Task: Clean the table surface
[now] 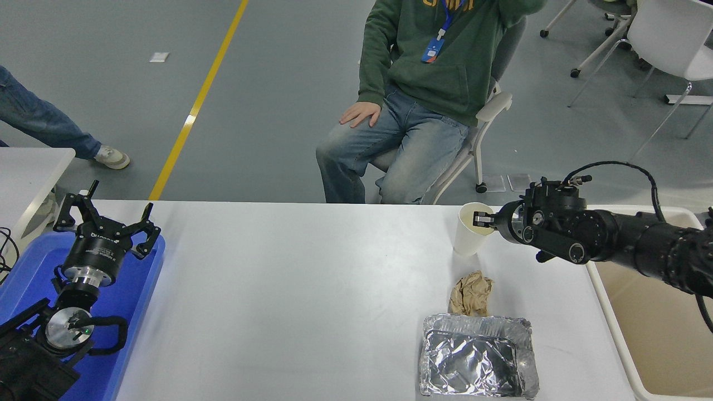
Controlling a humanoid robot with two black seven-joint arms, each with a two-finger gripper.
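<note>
The white table surface (289, 301) fills the lower half of the view. On its right part are a white paper cup (467, 236), a crumpled brown paper ball (471, 293) and a crinkled foil tray (478, 356). My right gripper (483, 220) comes in from the right and is shut on the cup's rim, holding the cup slightly tilted just above the table. My left gripper (106, 223) is parked open over the blue tray at the lower left.
A beige bin (657, 312) stands off the table's right edge. A blue plastic tray (131, 301) lies under the left arm. A person (434, 83) sits on a chair behind the far edge. A small white table corner (28, 172) is at the left.
</note>
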